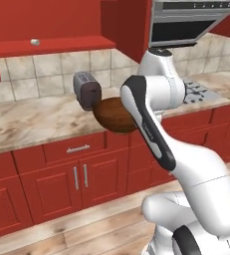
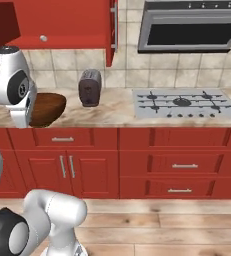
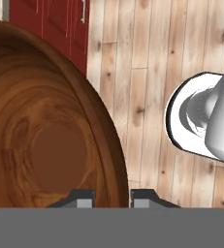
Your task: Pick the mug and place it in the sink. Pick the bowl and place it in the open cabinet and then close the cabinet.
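The glossy dark brown wooden bowl hangs in the air at the counter's front edge, left of the toaster as the right base view shows it. In the hand view its inside takes up the left half, with wooden floor far below. My gripper is shut on the bowl's rim, one fingertip inside and one outside. The red wall cabinet stands open above the counter, its door swung out. The mug and the sink are out of view.
A silver toaster stands on the marble counter. The stove top lies to the right, under a range hood. A small pale object sits on the cabinet shelf. Red base cabinets run below.
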Available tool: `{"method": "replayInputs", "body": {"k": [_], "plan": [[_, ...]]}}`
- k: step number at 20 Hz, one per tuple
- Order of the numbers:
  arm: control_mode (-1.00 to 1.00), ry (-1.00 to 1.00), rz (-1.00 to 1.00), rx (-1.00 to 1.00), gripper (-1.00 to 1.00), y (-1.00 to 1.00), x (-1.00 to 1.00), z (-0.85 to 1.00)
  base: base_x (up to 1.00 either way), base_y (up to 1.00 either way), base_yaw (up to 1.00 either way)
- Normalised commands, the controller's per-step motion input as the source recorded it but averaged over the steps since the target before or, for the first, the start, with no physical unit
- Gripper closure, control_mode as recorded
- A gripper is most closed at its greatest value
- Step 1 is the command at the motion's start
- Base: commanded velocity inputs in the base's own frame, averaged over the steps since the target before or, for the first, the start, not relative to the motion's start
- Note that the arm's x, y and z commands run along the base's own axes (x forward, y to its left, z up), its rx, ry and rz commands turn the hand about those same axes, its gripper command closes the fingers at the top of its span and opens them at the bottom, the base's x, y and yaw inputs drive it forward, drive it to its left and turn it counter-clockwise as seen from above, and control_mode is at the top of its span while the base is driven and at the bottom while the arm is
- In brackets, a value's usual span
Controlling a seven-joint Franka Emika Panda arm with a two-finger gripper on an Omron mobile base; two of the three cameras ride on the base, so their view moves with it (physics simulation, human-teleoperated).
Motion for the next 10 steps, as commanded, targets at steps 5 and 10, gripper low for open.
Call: {"method": "replayInputs", "body": {"k": [5, 10], "plan": [[1.00, 0.00, 0.00, 0.00, 1.00, 0.00, 0.00, 0.00, 0.76, 0.00, 0.02], [1.00, 0.00, 0.00, 0.00, 1.00, 0.00, 0.00, 0.00, 0.58, 0.06, 0.09]]}}
